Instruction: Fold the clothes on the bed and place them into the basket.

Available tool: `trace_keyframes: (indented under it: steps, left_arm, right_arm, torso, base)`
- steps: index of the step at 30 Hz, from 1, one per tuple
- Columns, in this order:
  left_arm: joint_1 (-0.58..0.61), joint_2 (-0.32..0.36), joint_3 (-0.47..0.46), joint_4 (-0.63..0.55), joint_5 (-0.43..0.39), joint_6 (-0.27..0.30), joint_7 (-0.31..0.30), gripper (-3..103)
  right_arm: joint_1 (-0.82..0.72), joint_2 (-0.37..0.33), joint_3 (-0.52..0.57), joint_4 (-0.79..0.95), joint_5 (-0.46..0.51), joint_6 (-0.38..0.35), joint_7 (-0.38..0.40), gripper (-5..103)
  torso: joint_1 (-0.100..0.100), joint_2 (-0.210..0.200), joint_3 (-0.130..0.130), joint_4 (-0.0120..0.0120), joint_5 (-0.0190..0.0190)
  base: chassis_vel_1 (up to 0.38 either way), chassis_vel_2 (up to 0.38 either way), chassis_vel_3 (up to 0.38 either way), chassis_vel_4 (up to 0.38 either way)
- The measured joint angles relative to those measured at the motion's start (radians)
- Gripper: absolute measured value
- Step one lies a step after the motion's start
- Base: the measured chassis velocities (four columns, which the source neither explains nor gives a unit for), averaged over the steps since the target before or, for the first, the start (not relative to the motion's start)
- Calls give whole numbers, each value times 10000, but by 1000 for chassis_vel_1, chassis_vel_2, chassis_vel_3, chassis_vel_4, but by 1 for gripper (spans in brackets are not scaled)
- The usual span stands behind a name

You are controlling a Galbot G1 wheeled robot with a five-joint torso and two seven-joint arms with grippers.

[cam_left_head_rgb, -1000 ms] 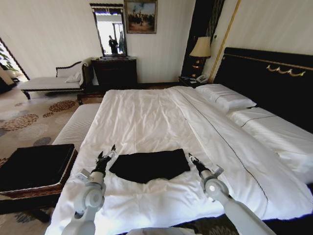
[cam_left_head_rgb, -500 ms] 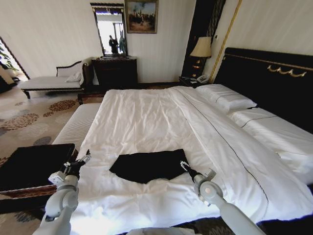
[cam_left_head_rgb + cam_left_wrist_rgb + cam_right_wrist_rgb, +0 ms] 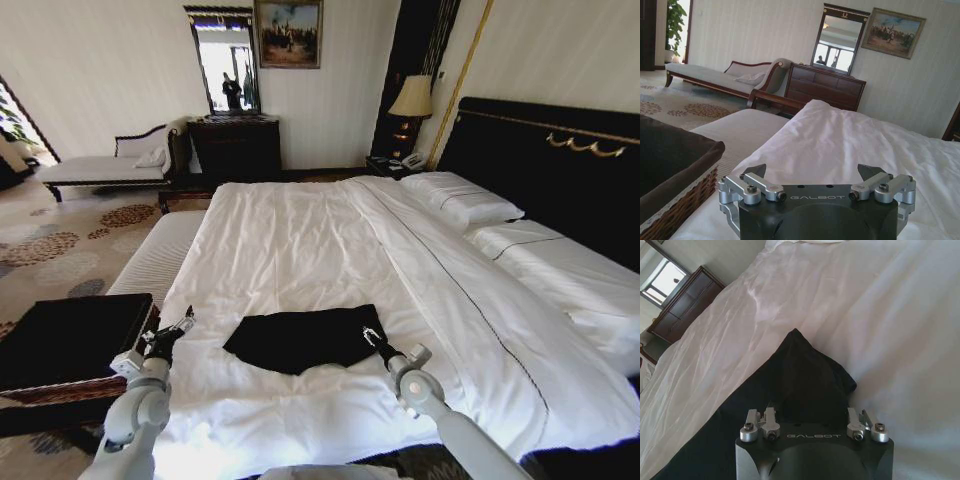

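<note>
My left gripper looks wide open to me, my right one about half open. My right gripper point(image 3: 368, 336) sits at the right edge of the folded black T-shirt point(image 3: 300, 338), which lies on the white bed point(image 3: 300, 240). My left gripper point(image 3: 180, 327) hovers at the bed's left edge, beside the wicker basket point(image 3: 60, 385).

Grey rounded arms; black wrist blocks lettered GALBOT; silver screwed brackets carrying dark jaws.
</note>
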Motion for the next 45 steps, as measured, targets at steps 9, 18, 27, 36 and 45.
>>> trace_keyframes:
  steps: [9,18,27,36,45]
  left_arm:
    - [-189,-107,-59,-35,-908,250,-182,100]
    - [-97,500,-421,586,-1164,-68,997,100]
    - [-216,1046,-818,1057,-1799,-648,1470,100]
    - [-112,1139,-1108,962,-1671,-590,1224,100]
    - [74,1069,-1356,799,-1525,-339,779,100]
  right_arm:
    - [30,81,-64,-258,-322,259,-481,27]
    - [271,-162,280,-403,-1350,796,-1573,4]
    - [129,-1165,1443,-9,-1210,799,-1853,4]
    - [18,-2976,2051,-664,-1235,521,-2157,4]
    - [591,-2014,1154,175,-1870,800,-2647,4]
  torso:
    - [0,0,0,-2,1]
    - [0,0,0,3,1]
    - [0,0,0,-4,-1]
    - [0,0,0,-4,-1]
    - [0,0,0,-1,0]
  base:
    - [0,0,0,0]
    - [0,0,0,0]
    - [0,0,0,0]
    - [0,0,0,0]
    - [0,0,0,0]
